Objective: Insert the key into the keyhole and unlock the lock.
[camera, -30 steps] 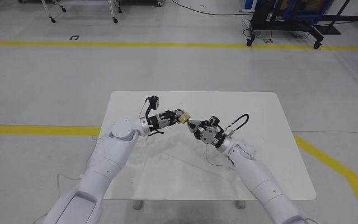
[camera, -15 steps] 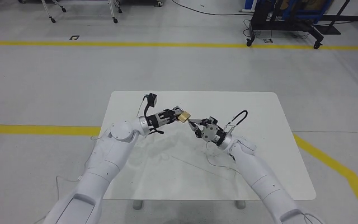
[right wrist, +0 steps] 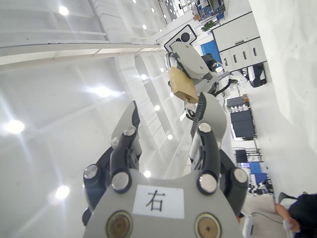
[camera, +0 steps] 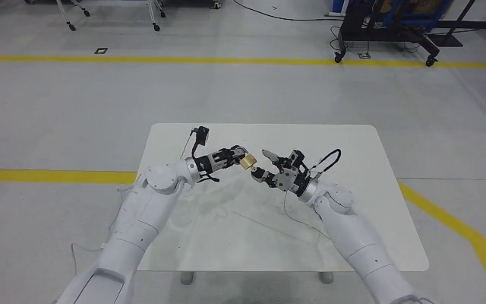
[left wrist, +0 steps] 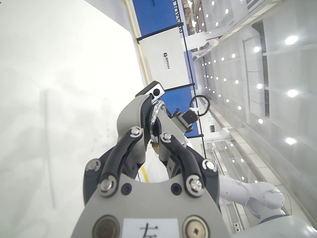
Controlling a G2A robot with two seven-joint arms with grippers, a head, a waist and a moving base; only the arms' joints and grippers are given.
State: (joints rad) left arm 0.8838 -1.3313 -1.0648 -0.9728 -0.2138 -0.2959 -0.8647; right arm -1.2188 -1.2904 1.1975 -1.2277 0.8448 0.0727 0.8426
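Observation:
A brass padlock [camera: 247,161] [right wrist: 182,85] hangs in the air above the middle of the white table. My left gripper [camera: 238,156] [left wrist: 154,111] is shut on its steel shackle [left wrist: 156,107]. A small key [right wrist: 189,107] sticks out of the padlock's bottom face, its dark head partly hidden by a right finger [right wrist: 203,107]. My right gripper [camera: 263,166] [right wrist: 168,108] is open just beyond the padlock's key end, one finger to each side, and nothing is pinched between them.
The white table [camera: 364,140] lies bare beneath both arms, with free surface all around. A black cable loop [camera: 328,161] arches off the right wrist. Grey floor with yellow lines surrounds the table.
My right gripper, which was closed at the padlock's key end, has opened its fingers and drawn back slightly. The left gripper with the padlock has shifted only a little.

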